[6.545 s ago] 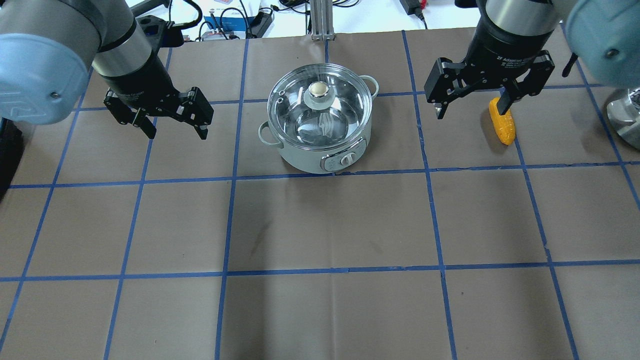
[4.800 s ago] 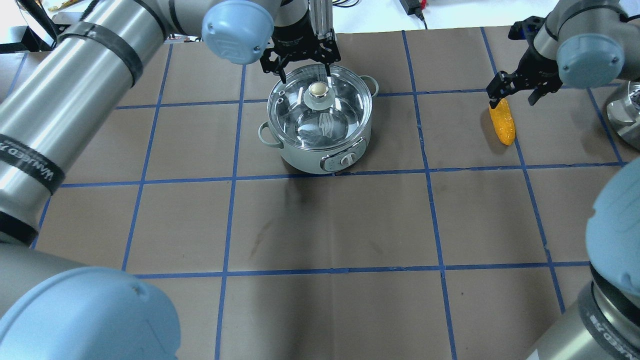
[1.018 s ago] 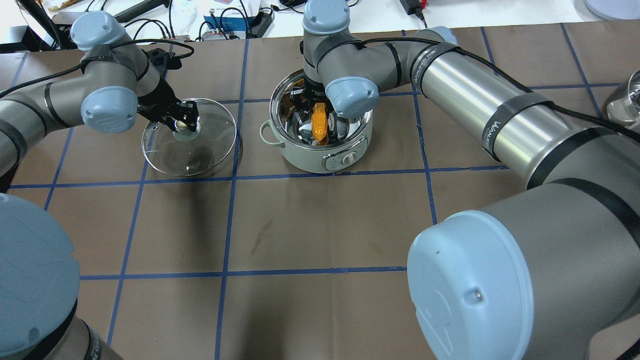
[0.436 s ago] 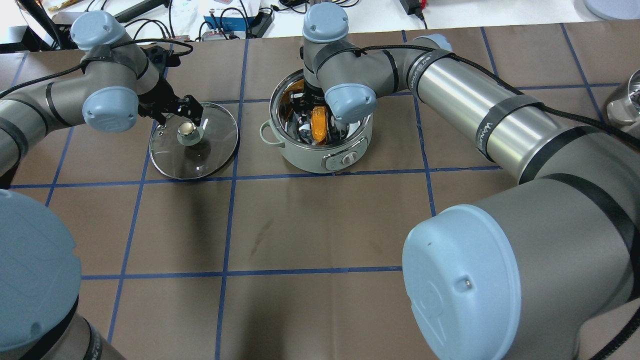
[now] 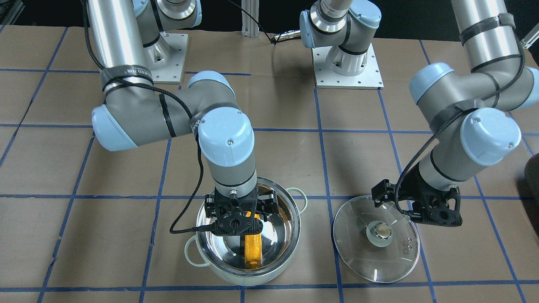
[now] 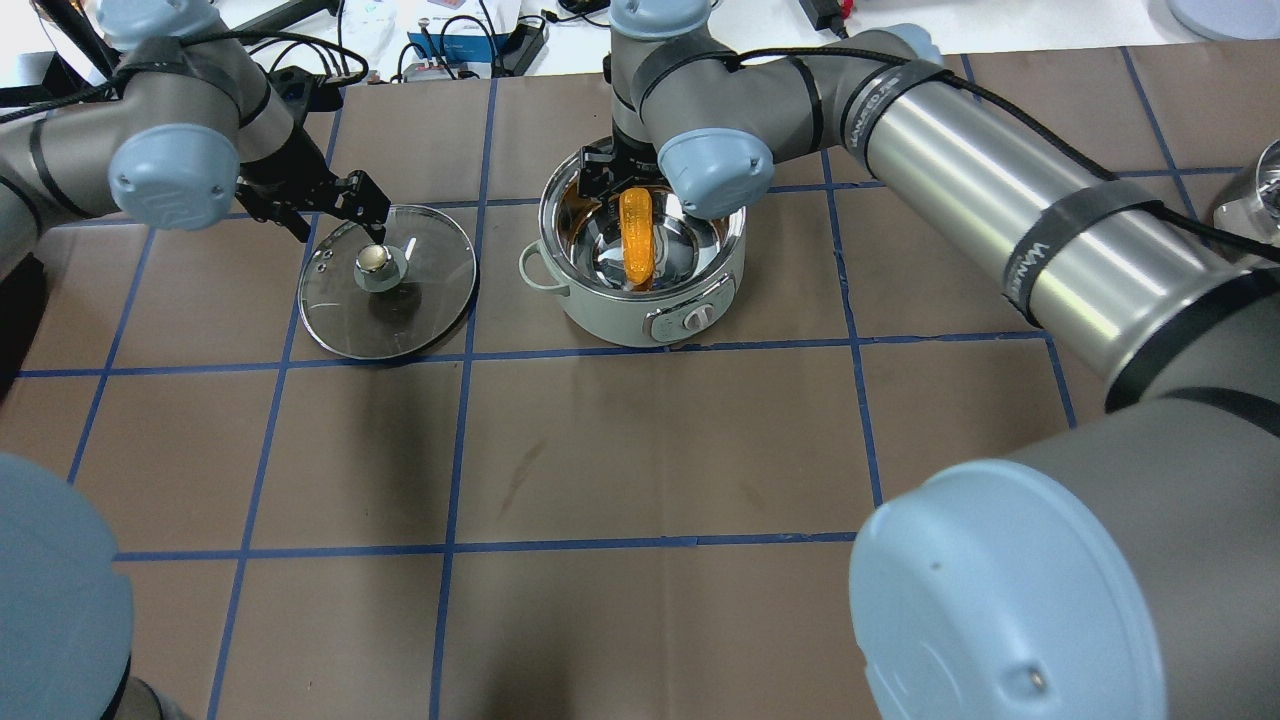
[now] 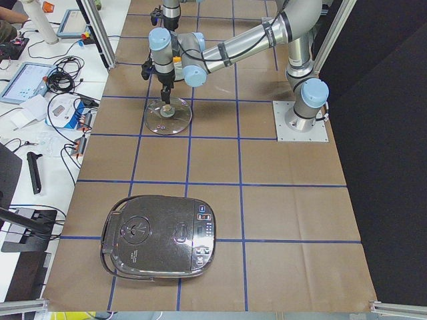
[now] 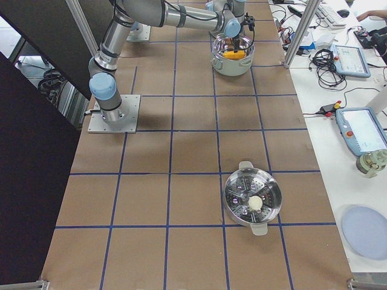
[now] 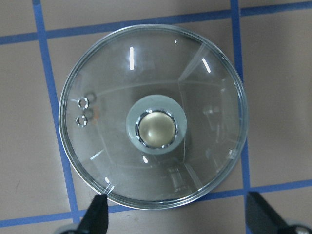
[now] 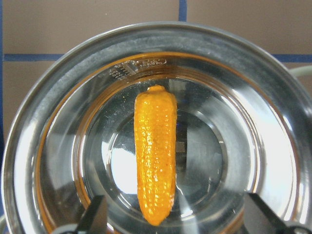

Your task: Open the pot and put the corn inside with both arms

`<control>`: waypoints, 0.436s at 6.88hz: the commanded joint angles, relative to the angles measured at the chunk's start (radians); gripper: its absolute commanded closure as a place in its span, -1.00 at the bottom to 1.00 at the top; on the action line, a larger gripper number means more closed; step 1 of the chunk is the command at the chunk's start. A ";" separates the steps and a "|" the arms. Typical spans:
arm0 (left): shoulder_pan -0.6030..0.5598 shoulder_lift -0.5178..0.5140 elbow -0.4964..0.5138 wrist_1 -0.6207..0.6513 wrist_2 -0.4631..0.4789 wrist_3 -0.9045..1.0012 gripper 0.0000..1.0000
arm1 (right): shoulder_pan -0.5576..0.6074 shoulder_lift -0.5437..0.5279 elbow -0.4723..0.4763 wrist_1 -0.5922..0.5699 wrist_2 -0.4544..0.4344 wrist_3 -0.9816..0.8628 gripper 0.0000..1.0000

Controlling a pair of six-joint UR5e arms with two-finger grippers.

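The steel pot stands open at the table's far middle; it also shows in the front view. The yellow-orange corn lies in its bottom, clear in the right wrist view and in the front view. My right gripper hangs open over the pot, just above the corn and apart from it. The glass lid lies flat on the table to the pot's left, seen whole in the left wrist view. My left gripper is open and empty above the lid's far edge.
A dark rice cooker sits at the table's left end. A steamer pot with a knobbed lid sits at the right end. The arm bases stand at the table's near side. Cables and tablets lie beyond the far edge.
My left gripper has let go of the lid's knob and drawn back and up, and the lid now lies flat. My right gripper has risen off the corn, which stays in the pot.
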 commanded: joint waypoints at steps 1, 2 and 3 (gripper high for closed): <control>-0.022 0.135 0.036 -0.181 -0.005 -0.041 -1.00 | -0.049 -0.157 0.006 0.187 -0.002 -0.007 -1.00; -0.040 0.199 0.042 -0.238 -0.005 -0.041 -1.00 | -0.115 -0.242 0.012 0.304 0.001 -0.040 -1.00; -0.069 0.209 0.041 -0.250 -0.015 -0.045 -1.00 | -0.205 -0.343 0.025 0.454 0.001 -0.159 -0.99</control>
